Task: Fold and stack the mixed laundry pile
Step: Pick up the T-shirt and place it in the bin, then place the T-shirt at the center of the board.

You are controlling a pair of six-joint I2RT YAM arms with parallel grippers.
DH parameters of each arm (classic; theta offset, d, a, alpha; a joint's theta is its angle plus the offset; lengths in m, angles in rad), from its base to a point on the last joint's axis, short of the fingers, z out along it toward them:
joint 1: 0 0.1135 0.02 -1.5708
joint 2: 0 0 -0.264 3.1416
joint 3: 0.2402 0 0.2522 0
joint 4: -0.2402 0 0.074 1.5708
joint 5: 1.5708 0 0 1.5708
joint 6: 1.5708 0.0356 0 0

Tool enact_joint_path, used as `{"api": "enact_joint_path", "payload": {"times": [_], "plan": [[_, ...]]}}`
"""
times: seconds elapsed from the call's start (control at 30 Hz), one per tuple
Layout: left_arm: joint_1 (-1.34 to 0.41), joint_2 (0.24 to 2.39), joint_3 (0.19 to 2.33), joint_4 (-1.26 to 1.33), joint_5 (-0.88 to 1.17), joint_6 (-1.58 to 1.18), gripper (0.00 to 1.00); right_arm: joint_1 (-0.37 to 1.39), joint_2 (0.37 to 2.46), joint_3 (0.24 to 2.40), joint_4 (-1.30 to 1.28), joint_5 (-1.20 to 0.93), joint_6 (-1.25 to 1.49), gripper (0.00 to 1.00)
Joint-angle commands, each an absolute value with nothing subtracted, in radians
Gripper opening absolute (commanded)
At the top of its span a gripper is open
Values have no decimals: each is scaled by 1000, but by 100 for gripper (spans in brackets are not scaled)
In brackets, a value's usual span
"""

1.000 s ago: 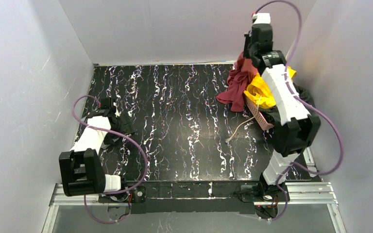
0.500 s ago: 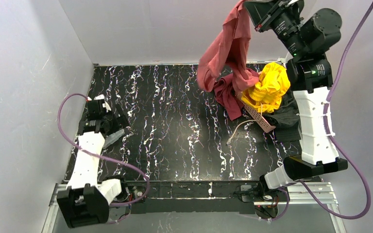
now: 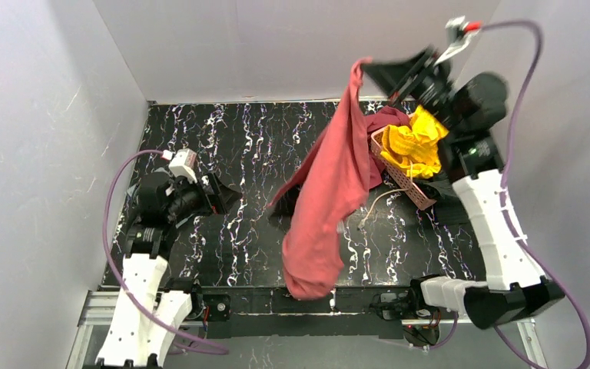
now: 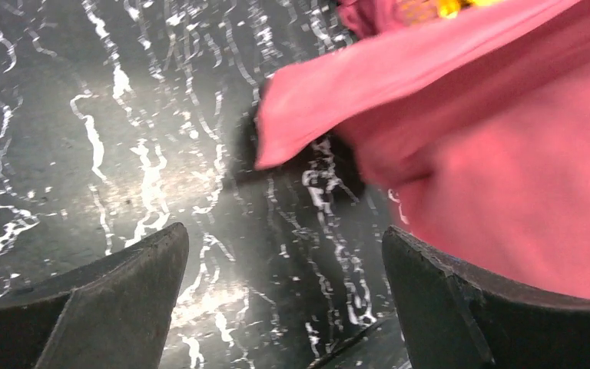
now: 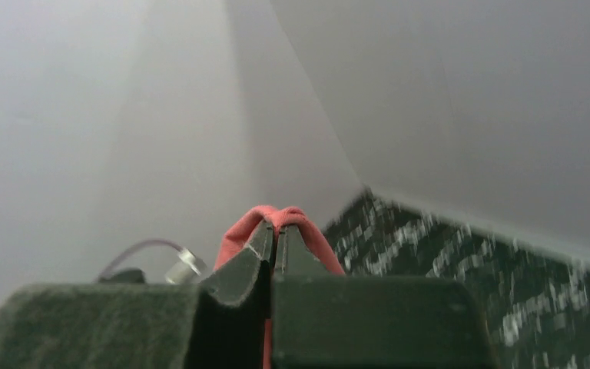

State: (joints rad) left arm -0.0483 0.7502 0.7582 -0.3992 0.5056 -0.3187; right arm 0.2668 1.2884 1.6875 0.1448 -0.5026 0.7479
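- Our R gripper (image 3: pixel 366 68) is pinched shut on one corner of the salmon-red soft cloth garment (image 3: pixel 326 207), held high so the cloth hangs full length, clear of the pile.
- Its lower end droops over the black white-veined tabletop (image 3: pixel 238 138), near the front edge.
- Our L gripper (image 4: pixel 283 234) is moving, raised above the table, jaws wide & empty, facing the cloth; probably placed to catch a free edge.
- Rest of the pile, back R: dark maroon cloth garment (image 3: pixel 390 119), bright yellow cloth garment (image 3: pixel 413 142) touching the pink lattice plastic basket (image 3: pixel 401 175), charcoal-black cloth garment (image 3: pixel 439 188) beside it.
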Motion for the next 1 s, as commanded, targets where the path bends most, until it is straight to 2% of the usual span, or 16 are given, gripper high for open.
{"api": "enact_joint_path", "payload": {"times": [0.0, 0.13, 0.3, 0.47, 0.63, 0.67, 0.73, 0.77, 0.8, 0.87, 0.97], "plan": [[-74, 604, 730, -407, 605, -468, 94, 296, 1196, 1292, 89, -375, 648, 1], [-151, 560, 695, -450, 571, -512, 92, 389, 1200, 1032, 52, -299, 566, 1], [-288, 582, 635, -393, 555, -583, 91, 566, 1232, 916, 73, -222, 551, 1], [-430, 610, 536, -158, 517, -690, 92, 771, 1297, 985, 67, -138, 551, 1], [-451, 574, 452, -116, 379, -752, 93, 911, 1441, 1235, -17, -27, 508, 2], [-451, 569, 439, -107, 369, -764, 93, 913, 1475, 1280, -61, -9, 499, 17], [-451, 585, 424, -111, 364, -779, 93, 914, 1519, 1351, -157, 120, 452, 61], [-452, 603, 423, -122, 368, -781, 93, 912, 1531, 1373, -189, 194, 423, 77], [-456, 622, 422, -134, 371, -784, 93, 909, 1542, 1394, -221, 268, 387, 87], [-469, 656, 409, -140, 364, -796, 93, 902, 1560, 1430, -288, 462, 335, 98], [-505, 697, 390, -118, 335, -818, 94, 848, 1589, 1447, -354, 658, 305, 99]]}}
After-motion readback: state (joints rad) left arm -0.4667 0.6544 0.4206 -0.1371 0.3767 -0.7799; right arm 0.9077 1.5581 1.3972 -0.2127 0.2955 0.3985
